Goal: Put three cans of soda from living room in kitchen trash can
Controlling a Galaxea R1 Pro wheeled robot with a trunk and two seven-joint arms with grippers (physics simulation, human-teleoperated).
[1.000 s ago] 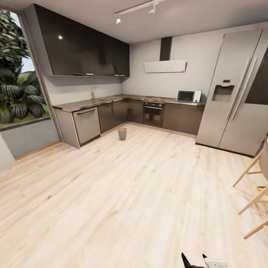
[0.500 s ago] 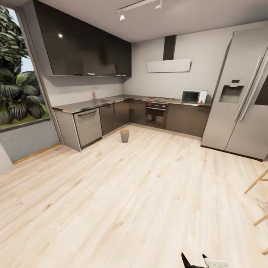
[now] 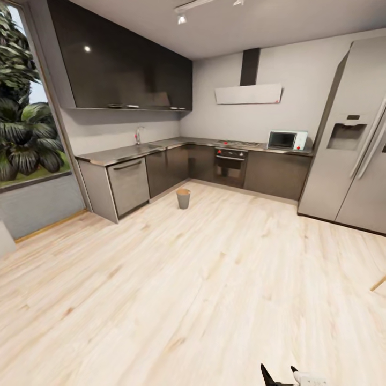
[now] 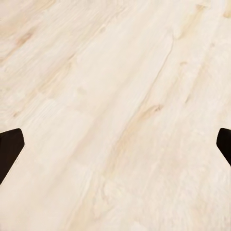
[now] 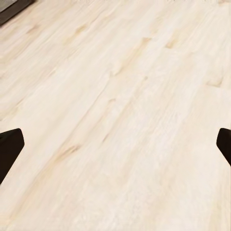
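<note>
- Large window with palm foliage [image 3: 24,123]: far left of the small round grey bin with wood-toned inside [image 3: 183,198], which is the landmark here.
- Steel-fronted dishwasher [image 3: 129,185] under the grey countertop [image 3: 120,152]: left of the bin, near it.
- The bin stands upright on the light wood plank floor [image 3: 177,289], just in front of the glossy dark cabinet fronts [image 3: 166,170] — well apart from the robot.
- Built-in oven [image 3: 230,166], white microwave [image 3: 287,140] and tall steel fridge [image 3: 351,145]: right of the bin.
- Left gripper [image 4: 115,149] and right gripper [image 5: 115,147]: fingers spread wide, bare floor between them, nothing held; no soda can is in sight.
- Risks, as judged: arriving at the bin empty-handed achieves nothing — the cans would have to be fetched first; driving too close could nudge the light bin over or against the cabinets.
</note>
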